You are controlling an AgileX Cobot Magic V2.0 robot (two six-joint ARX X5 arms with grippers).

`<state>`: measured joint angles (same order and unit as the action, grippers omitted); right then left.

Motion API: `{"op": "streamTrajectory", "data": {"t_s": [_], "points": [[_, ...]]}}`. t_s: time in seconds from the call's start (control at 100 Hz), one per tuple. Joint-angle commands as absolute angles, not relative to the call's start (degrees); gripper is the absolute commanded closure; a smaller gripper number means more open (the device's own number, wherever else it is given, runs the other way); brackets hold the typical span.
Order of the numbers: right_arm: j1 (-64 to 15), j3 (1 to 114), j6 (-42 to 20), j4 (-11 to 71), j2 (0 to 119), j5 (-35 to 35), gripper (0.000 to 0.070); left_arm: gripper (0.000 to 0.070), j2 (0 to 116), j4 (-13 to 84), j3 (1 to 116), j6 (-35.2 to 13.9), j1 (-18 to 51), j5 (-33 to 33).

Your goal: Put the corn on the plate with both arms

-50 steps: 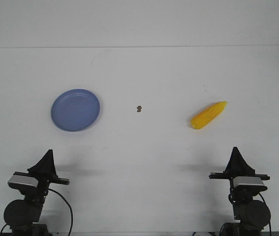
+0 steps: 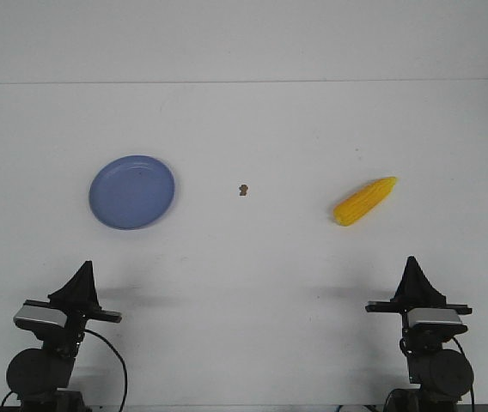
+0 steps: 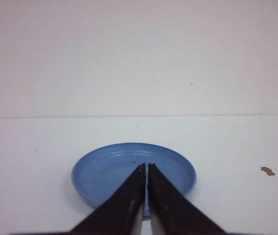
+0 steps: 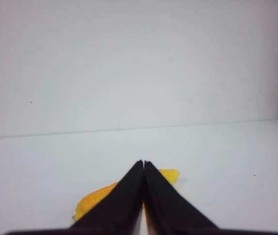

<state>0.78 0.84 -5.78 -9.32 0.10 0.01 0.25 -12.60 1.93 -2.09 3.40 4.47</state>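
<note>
Yellow corn [image 2: 365,201] lies on the white table [image 2: 253,120], on the right side, tilted with its narrow tip pointing away and to the right. Well apart from it, on the left side, sits the blue plate [image 2: 132,191], with nothing on it. Between the two there is a small brown speck [image 2: 243,190] on the table. Nearer the camera, the right gripper [image 2: 412,260] rests short of the corn, its jaws pressed together and holding nothing. The left gripper [image 2: 87,265] rests short of the plate, jaws likewise closed on nothing.
</note>
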Motion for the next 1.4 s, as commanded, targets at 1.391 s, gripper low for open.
{"op": "streamTrajectory", "data": {"t_s": [1.391], "points": [[0.7, 45.1, -7.2, 33.8, 30.7, 0.2, 0.0700, 0.0688, 31.9, 26.7, 47.5, -6.4, 3.3, -2.1]]}}
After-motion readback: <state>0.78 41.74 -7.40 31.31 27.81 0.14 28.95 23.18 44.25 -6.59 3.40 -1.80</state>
